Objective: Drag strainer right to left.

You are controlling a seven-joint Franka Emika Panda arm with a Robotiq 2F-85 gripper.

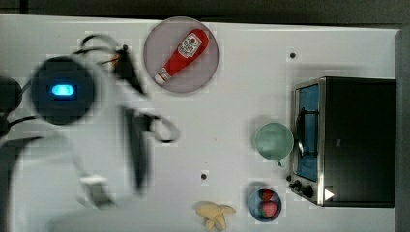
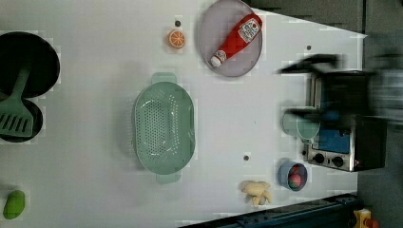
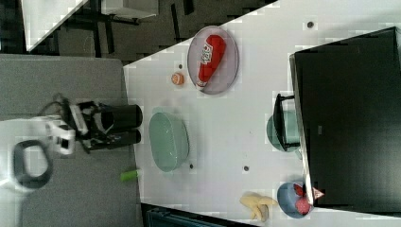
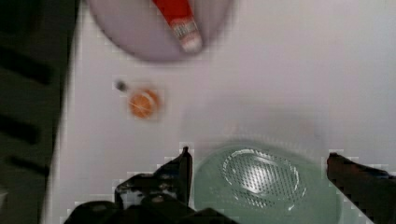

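Observation:
The strainer point(image 2: 164, 127) is a pale sage-green oval colander with a perforated bowl. It lies in the middle of the white table point(image 2: 95, 71), upright, its long axis running up and down the left view. In the right view the strainer point(image 3: 168, 141) sits near the table's left edge. In the wrist view my gripper point(image 4: 259, 154) hangs above the strainer point(image 4: 261, 186), open. One dark finger point(image 4: 184, 168) and the other finger point(image 4: 348, 172) stand on either side of the bowl. Nothing is held. The white arm point(image 3: 47, 137) reaches in from the right view's left.
A grey plate point(image 2: 252, 54) carries a ketchup bottle point(image 2: 236, 38), with an orange slice point(image 2: 176, 39) beside it. A green cup point(image 2: 300, 124) stands against the toaster oven point(image 2: 340, 137). A blue bowl point(image 2: 292, 175), a banana point(image 2: 256, 191), black pans with a spatula point(image 2: 16, 114) and a green fruit point(image 2: 14, 204) lie around.

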